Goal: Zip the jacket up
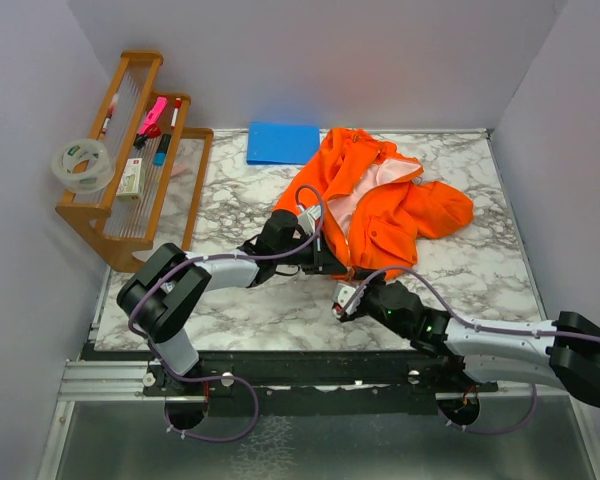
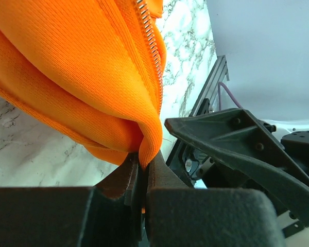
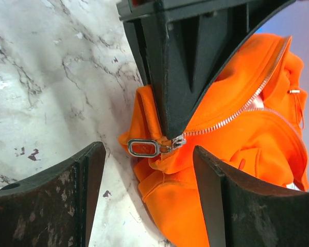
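Gaping orange jacket, hem pinched in left fingers, right fingers spread.

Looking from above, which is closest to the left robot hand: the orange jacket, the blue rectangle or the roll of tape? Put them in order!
Counting out from the left gripper:
1. The jacket, right at the gripper; the jaws pinch its hem.
2. The blue rectangle, farther back, beside the jacket's top.
3. The roll of tape, farthest, off to the far left on the wooden rack.
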`<state>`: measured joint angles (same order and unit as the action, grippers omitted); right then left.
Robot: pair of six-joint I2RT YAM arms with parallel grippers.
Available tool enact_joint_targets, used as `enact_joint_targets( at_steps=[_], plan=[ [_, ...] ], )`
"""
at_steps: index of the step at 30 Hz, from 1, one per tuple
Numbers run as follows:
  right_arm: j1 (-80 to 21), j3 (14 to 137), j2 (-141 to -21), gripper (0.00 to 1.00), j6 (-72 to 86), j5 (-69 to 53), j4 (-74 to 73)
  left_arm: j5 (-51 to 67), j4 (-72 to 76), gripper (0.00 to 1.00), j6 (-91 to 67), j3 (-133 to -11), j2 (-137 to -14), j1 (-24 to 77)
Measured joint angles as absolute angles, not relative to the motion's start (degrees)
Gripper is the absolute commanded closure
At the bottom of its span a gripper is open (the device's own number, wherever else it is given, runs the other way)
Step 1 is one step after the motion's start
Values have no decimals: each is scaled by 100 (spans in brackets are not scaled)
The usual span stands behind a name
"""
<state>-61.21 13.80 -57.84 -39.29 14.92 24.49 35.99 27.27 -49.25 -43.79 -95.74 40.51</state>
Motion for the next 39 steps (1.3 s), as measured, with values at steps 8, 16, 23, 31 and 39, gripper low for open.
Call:
enact_joint_targets(
  at_steps=[8, 16, 23, 31, 39],
  plan=[
    [-6136, 1352, -6558, 26, -3767, 2001, 2891, 3573, 2724, 100, -4978, -4381, -9607, 4051],
    [-6143, 1354, -6604, 27, -3756, 2484, 3157, 3570, 2727, 100, -4991, -4381, -9629, 4051],
    [-6143, 1356, -5986, 29, -3760, 2545, 3028, 3553, 2729, 100, -4991, -4381, -9638, 4051],
    [-6143, 1389, -5651, 37, -3756, 2545, 2788, 3553, 2729, 100, -4991, -4379, -9649, 4051],
    [-6143, 1389, -5684, 65, -3736, 2497, 2685, 3553, 2731, 100, -4991, -4359, -9649, 4051]
  ],
)
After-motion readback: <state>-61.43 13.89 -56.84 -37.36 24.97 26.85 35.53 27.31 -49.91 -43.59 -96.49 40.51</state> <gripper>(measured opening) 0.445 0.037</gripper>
